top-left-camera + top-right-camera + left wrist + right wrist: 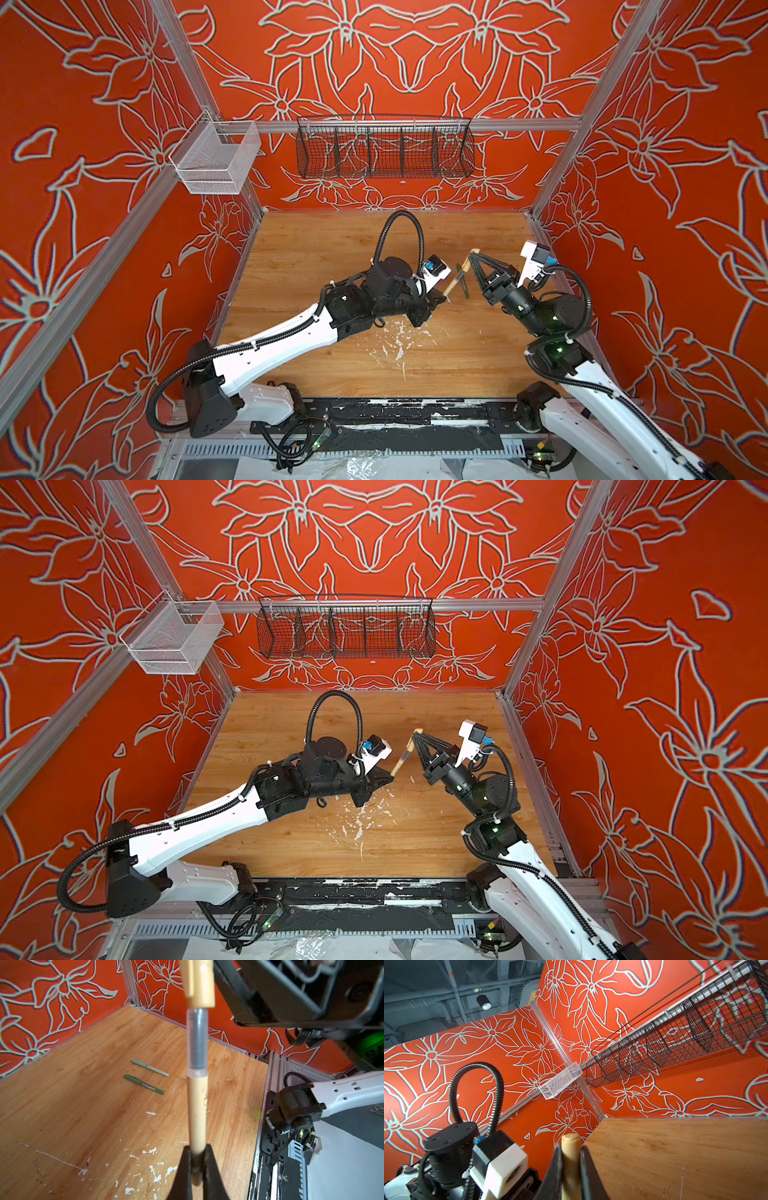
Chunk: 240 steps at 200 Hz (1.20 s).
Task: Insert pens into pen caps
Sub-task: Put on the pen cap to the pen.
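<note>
While I watched the feeds, the left gripper was clamped on the tail end of the slim tan plastic pen, which it held above the wooden table. I saw the right gripper closed on the short tan tube-shaped cap, whose mouth met the pen's grey neck. On the table the pale mint green pen and the dark green pen lay capped, side by side, not touching.

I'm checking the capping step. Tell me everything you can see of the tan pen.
The tan pen is a slim, plastic-looking stick with a see-through grey neck. It is slanted in mid-air, its back end pinched in the left fingers. Its tip is hidden inside the tan cap in the right fingers; the neck shows bare.
</note>
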Motion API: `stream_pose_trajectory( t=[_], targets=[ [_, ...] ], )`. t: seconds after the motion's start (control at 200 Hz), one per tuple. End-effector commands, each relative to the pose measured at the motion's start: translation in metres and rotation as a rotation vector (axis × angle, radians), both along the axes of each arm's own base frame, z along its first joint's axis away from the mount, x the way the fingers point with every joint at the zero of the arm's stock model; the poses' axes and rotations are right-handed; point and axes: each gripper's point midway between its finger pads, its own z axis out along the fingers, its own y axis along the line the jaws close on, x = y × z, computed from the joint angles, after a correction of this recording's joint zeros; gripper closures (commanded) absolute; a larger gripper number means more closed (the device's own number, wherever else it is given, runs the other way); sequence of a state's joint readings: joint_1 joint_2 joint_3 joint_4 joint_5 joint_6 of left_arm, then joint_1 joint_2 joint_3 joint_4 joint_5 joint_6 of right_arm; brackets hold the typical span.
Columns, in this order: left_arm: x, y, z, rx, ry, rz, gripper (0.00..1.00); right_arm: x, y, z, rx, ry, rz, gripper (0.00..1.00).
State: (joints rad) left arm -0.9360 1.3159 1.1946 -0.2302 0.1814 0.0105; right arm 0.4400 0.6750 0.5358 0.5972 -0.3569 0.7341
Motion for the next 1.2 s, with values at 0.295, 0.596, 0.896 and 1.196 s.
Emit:
stream_pose_trajectory(
  t=[0.295, 0.596, 0.896, 1.196],
  targets=[
    [0.002, -0.008, 0.026, -0.099, -0.054, -0.009, 1.00, -0.008, 0.006, 0.013, -0.061, -0.045, 0.014, 1.00],
    [0.002, 0.002, 0.032, -0.094, -0.087, 0.017, 1.00, -0.006, 0.022, 0.005, -0.088, 0.003, 0.104, 1.00],
    [0.002, 0.000, 0.049, -0.136, -0.112, 0.008, 1.00, -0.009, 0.012, 0.009, -0.074, -0.050, 0.043, 1.00],
    [-0.005, -0.009, 0.053, -0.161, -0.091, -0.051, 1.00, -0.008, 0.008, 0.008, -0.142, -0.108, -0.018, 1.00]
  ],
)
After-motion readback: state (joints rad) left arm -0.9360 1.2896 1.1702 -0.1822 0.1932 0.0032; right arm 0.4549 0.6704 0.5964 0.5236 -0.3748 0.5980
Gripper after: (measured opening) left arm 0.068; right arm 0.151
